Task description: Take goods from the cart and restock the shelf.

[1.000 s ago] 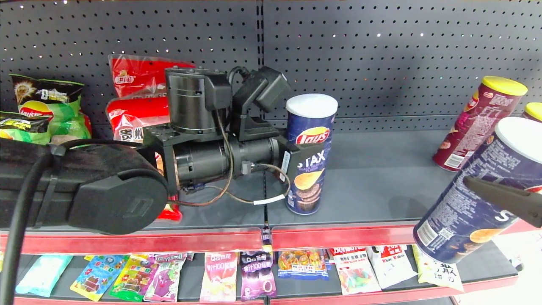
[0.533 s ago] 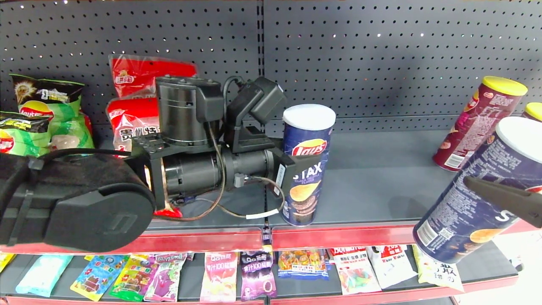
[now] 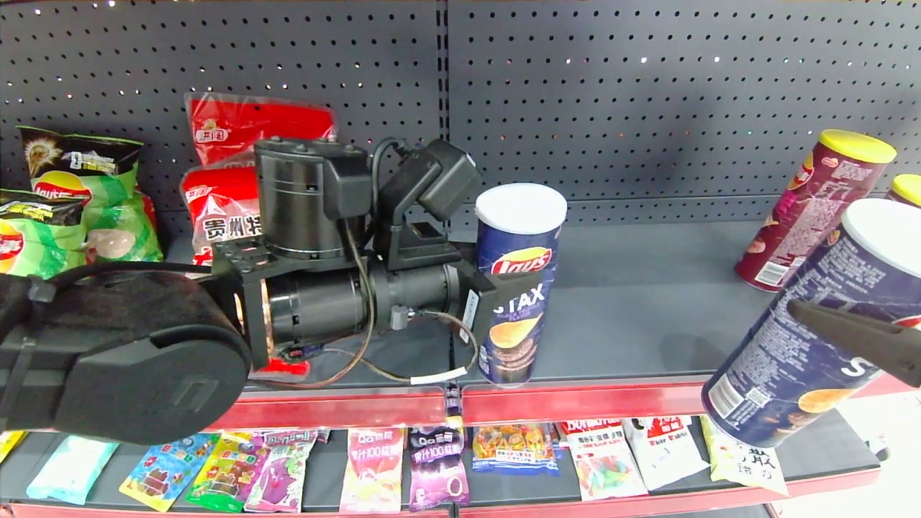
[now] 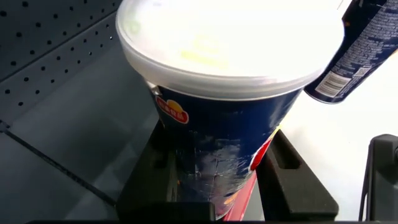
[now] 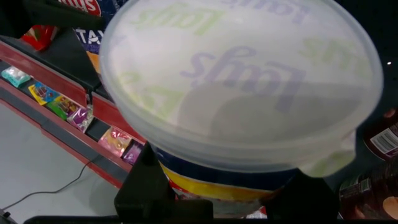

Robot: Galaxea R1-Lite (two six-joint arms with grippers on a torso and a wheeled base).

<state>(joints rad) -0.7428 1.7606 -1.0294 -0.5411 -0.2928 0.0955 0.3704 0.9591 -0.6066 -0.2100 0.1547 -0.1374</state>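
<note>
Grey pegboard (image 3: 647, 108) at the back, grey shelf (image 3: 647, 309) with a red front lip, so we're right up against the snack aisle. Red bags (image 3: 230, 187) and green bags (image 3: 79, 194) are stacked out at 9 to 10 o'clock, and a maroon can (image 3: 813, 208) leans back at 2 o'clock.

The left end effector (image 3: 504, 298) is clamped round the middle of a blue can (image 3: 519, 244) with a white lid. The can is upright, near the centre of the shelf and right at the front lip. I honestly can't say whether its base is resting on the shelf or hanging just above it, since the angle hides that. The right end effector (image 3: 853, 331) has its fingers closed on a second blue can (image 3: 791, 345). That one is tilted and held off the shelf in front of the lip, down at 4 o'clock.

My read is that we're mid-placement of the first can. The next move needs it settled flat and a bit further from the edge, then a clean release without knocking it over. The tilted one gets stood up after that.

Compared with a second ago, the left arm and its can have slid toward 6 o'clock, closer to the lip and a touch toward 9. The right arm and its can haven't budged.
</note>
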